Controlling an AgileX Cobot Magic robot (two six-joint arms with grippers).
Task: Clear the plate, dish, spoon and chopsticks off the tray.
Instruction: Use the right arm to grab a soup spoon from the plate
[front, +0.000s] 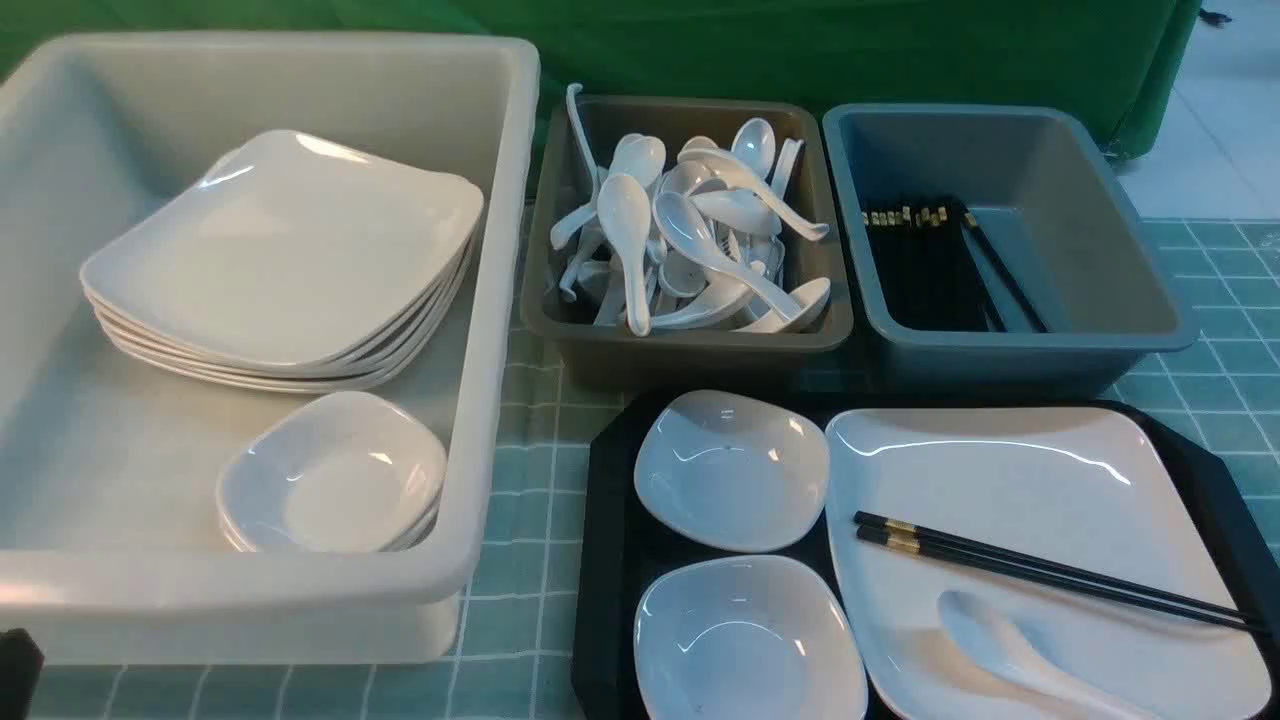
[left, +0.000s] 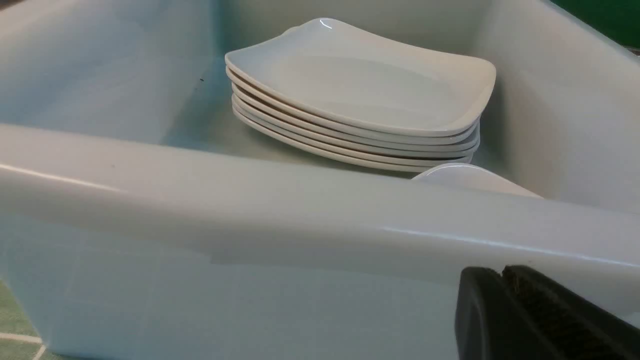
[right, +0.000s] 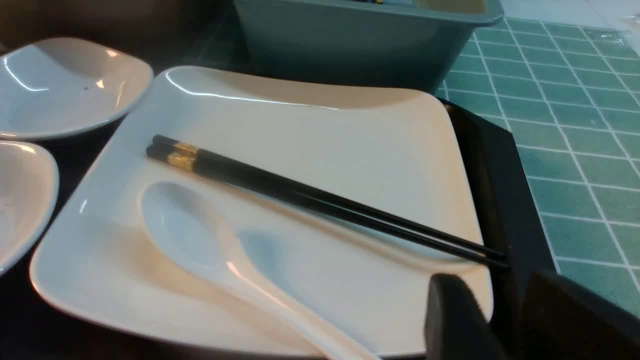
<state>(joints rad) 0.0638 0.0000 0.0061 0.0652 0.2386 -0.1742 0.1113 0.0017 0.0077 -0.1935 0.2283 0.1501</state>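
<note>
Where the frame meets its lower edge, the left claw (left: 500, 275) sits in front of the near wall of the white bin (front: 250, 590). Its fingers are pressed together, clenched on nothing. The right claw (right: 492, 295) hangs just beside the near right corner of the plate (front: 1040, 470), close to the chopstick tips. Its fingers stand parted with nothing between them, so it is released.

The tray (front: 603, 520) fills the lower right of the front view and rests on a green checked mat (front: 530, 480). The plate takes up the tray's right part. The spoon (front: 1000, 635) lies on the plate, bowl upward, with its handle running toward the lower right corner. Just behind it lie the chopsticks (front: 1050, 572), side by side. Their gold-banded thick ends point toward frame centre, and their thin tips reach over the plate's right rim. Spoon and chopsticks lie near each other but apart.

Left of the plate, still in the tray, are the near dish (front: 745, 640) at bottom centre and the far dish (front: 730, 470) directly above it.

The bin occupies the left half of the frame. It holds a stack of small dishes (front: 335, 475) in front and a stack of plates (front: 285, 250) behind.

At upper centre a brown tub (front: 690, 345) holds a heap of white spoons (front: 690, 240). At upper right a grey tub (front: 1030, 345) holds black chopsticks with gold bands (front: 930, 260).

A green cloth (front: 800, 50) closes the top of the frame.
</note>
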